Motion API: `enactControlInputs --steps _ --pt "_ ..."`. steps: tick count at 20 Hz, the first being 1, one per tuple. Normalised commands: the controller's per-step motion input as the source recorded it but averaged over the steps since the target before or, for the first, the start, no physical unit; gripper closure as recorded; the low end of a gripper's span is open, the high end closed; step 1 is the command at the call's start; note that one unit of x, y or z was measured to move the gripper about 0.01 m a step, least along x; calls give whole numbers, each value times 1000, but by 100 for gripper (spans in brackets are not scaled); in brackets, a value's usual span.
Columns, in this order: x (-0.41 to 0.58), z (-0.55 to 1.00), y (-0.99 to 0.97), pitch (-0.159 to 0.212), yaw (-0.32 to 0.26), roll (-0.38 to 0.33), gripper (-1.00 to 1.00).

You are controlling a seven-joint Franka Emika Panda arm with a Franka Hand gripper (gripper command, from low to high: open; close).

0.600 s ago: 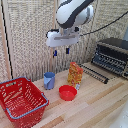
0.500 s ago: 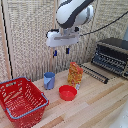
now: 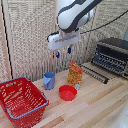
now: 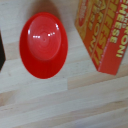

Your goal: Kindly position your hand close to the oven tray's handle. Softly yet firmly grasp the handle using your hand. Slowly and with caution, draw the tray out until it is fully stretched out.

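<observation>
My hand point(image 3: 63, 52), a white gripper block with two short dark fingers, hangs open and empty high above the table, over the red bowl and the orange box. The black-and-silver oven point(image 3: 112, 54) stands at the exterior view's right, well away from the hand. Its dark striped door panel point(image 3: 95, 73) lies folded down in front of it. I cannot make out the grey tray or its handle. The wrist view shows a bit of one dark finger at its left edge, and the table below.
A red bowl point(image 3: 67, 92) point(image 4: 44, 45) and an orange macaroni-and-cheese box point(image 3: 75, 75) point(image 4: 102, 32) sit under the hand. A blue cup point(image 3: 49, 80) stands beside them. A red basket point(image 3: 22, 100) is at the exterior view's left. A cable runs above the oven.
</observation>
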Motion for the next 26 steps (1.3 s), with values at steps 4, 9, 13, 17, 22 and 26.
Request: enactControlInputs --steps 4,9,13,17,22,26 --pt "-160 0 -159 -54 198 -328 -100" --pt "-208 9 -217 -52 177 -332 -100" --pt "-291 31 -341 -69 140 -324 -100" --pt "-227 0 -507 -77 107 -289 -100" --pt "-79 -9 -705 -68 45 -261 -100" --pt "-19 -31 -757 -63 30 -248 -100"
